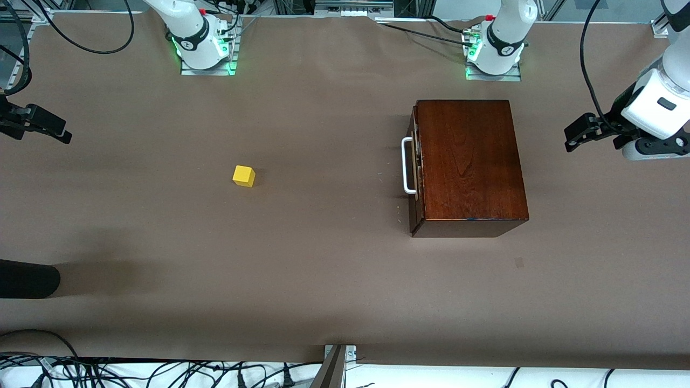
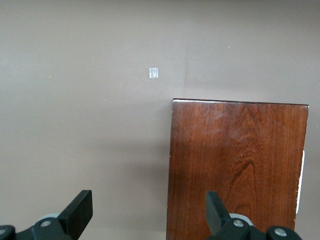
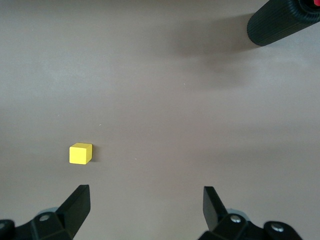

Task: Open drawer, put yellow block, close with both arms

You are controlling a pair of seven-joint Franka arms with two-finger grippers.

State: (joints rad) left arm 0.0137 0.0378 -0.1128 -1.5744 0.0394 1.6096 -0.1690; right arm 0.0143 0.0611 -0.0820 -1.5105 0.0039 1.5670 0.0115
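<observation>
1. Your landmark is the wooden box (image 1: 471, 161), standing on the brown surface (image 1: 323, 258) toward the left arm's end, just in front of the left arm's base (image 1: 493, 54).
2. Its long axis runs from the bases toward the front camera. The drawer (image 1: 414, 167) is shut flush, and its front faces the right arm's end of the surface.
3. The white handle (image 1: 408, 165) is a U-shaped bar on that front, lying along the box's long axis.
4. The yellow block (image 1: 243, 175) sits on the surface well apart from the box, out in front of the drawer, toward the right arm's end. It is turned slightly askew to the box's edges.
5. You cannot see inside the drawer. In the left wrist view only a sliver of the handle shows at the box's edge.
6. The right pincer (image 1: 40, 125) is partly cut off at the edge of the front view. It hangs over bare surface, farther from the box than the block is.
7. In the right wrist view its fingers (image 3: 77, 202) stand wide apart and hold nothing.
8. The left pincer (image 1: 585, 129) hangs over the surface beside the box's closed back, spread wide, empty and touching nothing.
9. A black cylinder (image 1: 27, 278) juts in at the right arm's end, cut off, and you cannot tell what it is.
</observation>
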